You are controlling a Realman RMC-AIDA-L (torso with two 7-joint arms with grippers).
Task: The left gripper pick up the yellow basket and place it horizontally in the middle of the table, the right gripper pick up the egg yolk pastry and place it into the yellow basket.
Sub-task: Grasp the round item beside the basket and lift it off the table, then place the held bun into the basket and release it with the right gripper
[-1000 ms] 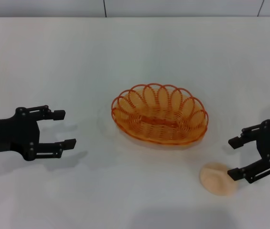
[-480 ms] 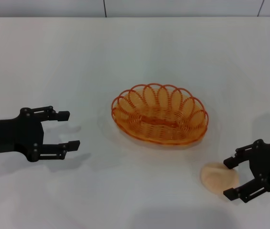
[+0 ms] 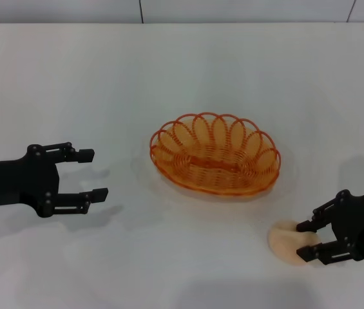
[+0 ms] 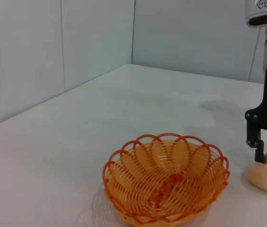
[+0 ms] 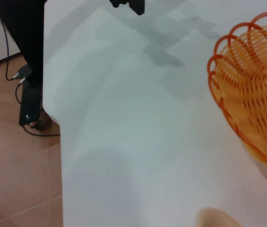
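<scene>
Judging by how things lay, the first half of the job looked finished and the second was just being taken up. The yellow basket [image 3: 215, 154] sat flat near the middle of the table [image 3: 182, 71], its long side running across the robot's front, and nothing was inside it. The left gripper [image 3: 91, 174] hovered well apart from the basket on the robot's left, fingers spread and holding nothing. The egg yolk pastry [image 3: 288, 241] was on the tabletop near the basket, on the robot's right and closer to the robot, not yet lifted. The right gripper [image 3: 304, 239] was down at the pastry with its two fingers parted on either side of the bun's right edge; they appeared to bracket it without having closed on it, though whether a fingertip touched it was hard to tell. What remained, as I read it: closing on the pastry, raising it, carrying it over the scalloped rim and releasing it into the basket
</scene>
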